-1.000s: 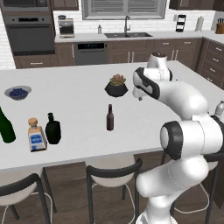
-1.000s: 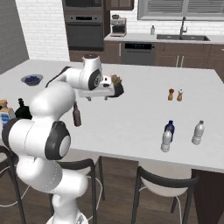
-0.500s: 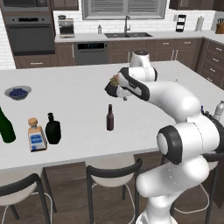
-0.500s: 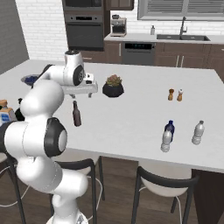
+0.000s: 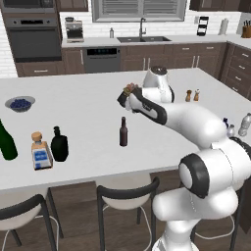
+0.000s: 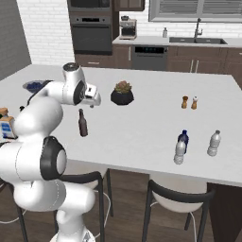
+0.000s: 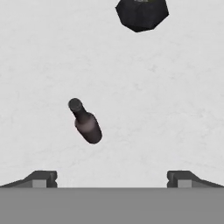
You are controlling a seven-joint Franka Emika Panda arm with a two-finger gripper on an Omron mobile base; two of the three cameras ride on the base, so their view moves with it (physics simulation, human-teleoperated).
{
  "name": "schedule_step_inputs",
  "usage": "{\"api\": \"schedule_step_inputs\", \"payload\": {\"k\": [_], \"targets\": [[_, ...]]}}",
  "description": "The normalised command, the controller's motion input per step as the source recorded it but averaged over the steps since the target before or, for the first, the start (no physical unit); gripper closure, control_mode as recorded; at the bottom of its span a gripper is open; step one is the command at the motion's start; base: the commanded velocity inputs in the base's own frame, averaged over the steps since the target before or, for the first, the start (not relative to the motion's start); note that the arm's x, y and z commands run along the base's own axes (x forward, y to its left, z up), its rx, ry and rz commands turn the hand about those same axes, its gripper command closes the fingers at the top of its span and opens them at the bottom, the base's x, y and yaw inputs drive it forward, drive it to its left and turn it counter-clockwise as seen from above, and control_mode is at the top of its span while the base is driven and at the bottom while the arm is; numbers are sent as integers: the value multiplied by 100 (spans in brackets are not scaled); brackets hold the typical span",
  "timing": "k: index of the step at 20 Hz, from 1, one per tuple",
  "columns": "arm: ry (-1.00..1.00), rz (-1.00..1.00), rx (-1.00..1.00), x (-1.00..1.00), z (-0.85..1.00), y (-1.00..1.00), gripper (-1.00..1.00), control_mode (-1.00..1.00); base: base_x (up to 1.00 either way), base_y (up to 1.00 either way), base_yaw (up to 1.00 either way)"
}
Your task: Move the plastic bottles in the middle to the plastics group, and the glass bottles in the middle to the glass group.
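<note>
1. On the near right side of the white counter, a small clear ribbed water bottle with a white cap is standing just beside a dark blue plastic bottle. A slightly taller clear plastic bottle with a white cap is standing near them, further right.
2. On the near left side, a tall dark green glass bottle, a square clear bottle with a blue label and a tan cork and a squat round black bottle with a thin neck are standing in a row, close together.
3. The slim dark brown bottle is standing up by itself in the middle of the counter.
4. I am holding my gripper up in the air, a bit past the slim brown bottle. It is open and holding nothing. My two finger tips are sitting wide apart, and the brown bottle is below them.
5. A dark round pot with a little plant is sitting further back.
6. Two small shakers are standing further back on the right.
7. A bowl of blue berries is sitting at the far left.
</note>
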Motion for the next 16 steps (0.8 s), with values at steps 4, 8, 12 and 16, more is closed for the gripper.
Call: {"api": "schedule_step_inputs", "payload": {"k": [4, 8, 12, 16], "targets": [[4, 7, 0, 0, -1, 36, -100, -100, 0, 0, 0], [3, 6, -2, 5, -1, 39, -100, -100, 0, 0, 0], [0, 6, -1, 8, -13, 30, -100, -100, 0, 0, 0], [-5, 0, 0, 14, -36, 4, -100, -100, 0, 0, 0]]}}
